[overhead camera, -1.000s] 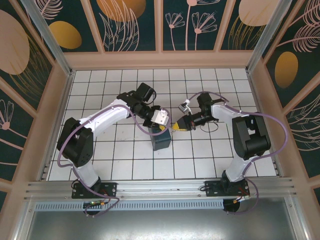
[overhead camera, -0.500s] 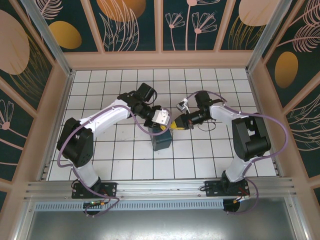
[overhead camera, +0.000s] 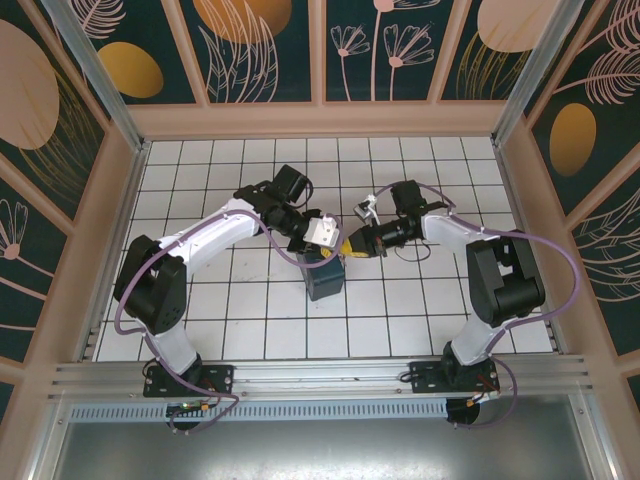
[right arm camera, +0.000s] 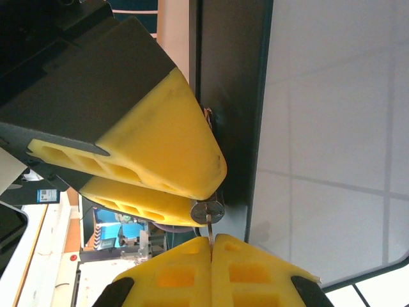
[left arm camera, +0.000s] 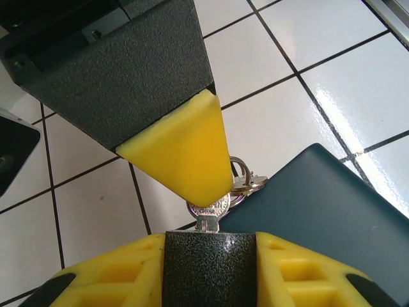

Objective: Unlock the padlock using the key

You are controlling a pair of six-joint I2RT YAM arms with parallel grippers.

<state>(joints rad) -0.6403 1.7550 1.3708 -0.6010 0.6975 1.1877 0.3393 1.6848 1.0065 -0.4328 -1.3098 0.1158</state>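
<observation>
right hand (right arm camera: pixel 211 240) tight on key (left arm camera: pixel 208 208), blade-first against padlock (left arm camera: pixel 211 275) in pinch of left hand (left arm camera: pixel 211 246)

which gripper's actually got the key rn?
The right gripper: its fingers are pinched shut on the thin silver key. The left gripper clamps the dark padlock instead.

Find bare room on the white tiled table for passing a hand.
Free: far tile rows of the white tiled table along the back wall; near tiles between the dark blue box and the front rail. Crowded: above the box, where left gripper and right gripper meet.
</observation>
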